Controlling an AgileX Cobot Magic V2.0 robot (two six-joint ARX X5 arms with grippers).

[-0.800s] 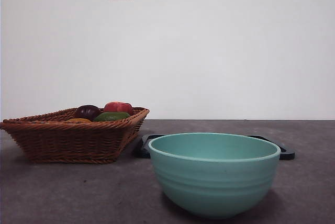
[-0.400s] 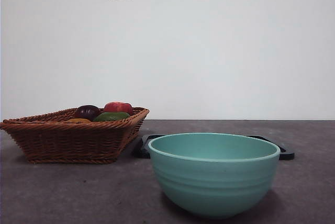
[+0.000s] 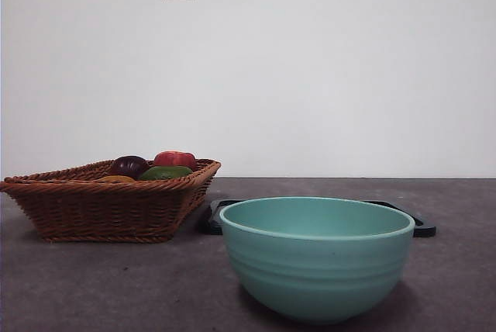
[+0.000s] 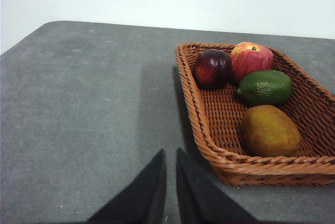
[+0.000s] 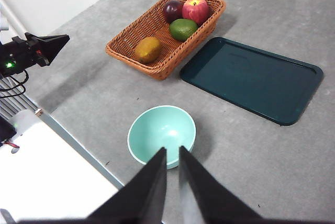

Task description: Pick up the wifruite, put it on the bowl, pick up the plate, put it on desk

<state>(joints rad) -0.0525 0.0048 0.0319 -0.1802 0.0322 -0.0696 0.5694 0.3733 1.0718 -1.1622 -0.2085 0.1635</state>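
Lying at the lower right of the left wrist view, the wifruite (image 4: 270, 131) rests in the wicker basket (image 4: 209, 145) near its front rim; reaching it calls for a descent clear of that rim; the left end effector (image 4: 170, 182) hangs pressed nearly together, empty; the right end effector (image 5: 172, 174) likewise, above the bowl (image 5: 162, 133).

Left claw (image 4: 170, 182): two matte black jaws, each a flat tapering wedge ending in a pointed tip. Right claw (image 5: 172, 169): the same pair of black, wedge-shaped jaws. The left arm's black wrist housing (image 5: 23, 51) carries a small green indicator light and thin black cables.
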